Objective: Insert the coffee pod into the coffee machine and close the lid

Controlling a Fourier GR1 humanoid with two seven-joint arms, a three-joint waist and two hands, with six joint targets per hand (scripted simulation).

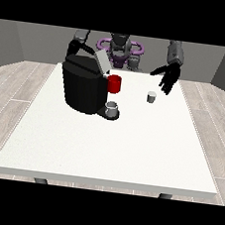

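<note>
**Pod untouched, reach step in hand**

Coffee pod (151, 97): small, pale, upright on the white table (110, 149), right of centre, well apart from the coffee machine (82, 87). Not yet grasped. Above and just behind it, the hand at the view's right (167, 77), fingers spread and hanging down, holding nothing. Judged step: approach to the pod, pick-up not begun.

Next move, judged: lowering onto the pod, closing round it, then carrying it leftward toward the machine's raised lid (102, 61). Red part (114, 84) on the machine's front, grey cup (112, 108) on its base below: both to be skirted on the way in.

Other hand at the view's left: hidden behind the machine, state impossible to tell.

Open room: wide bare tabletop toward the camera and between pod and machine. Right table edge near the pod's side but not close enough to threaten.
</note>
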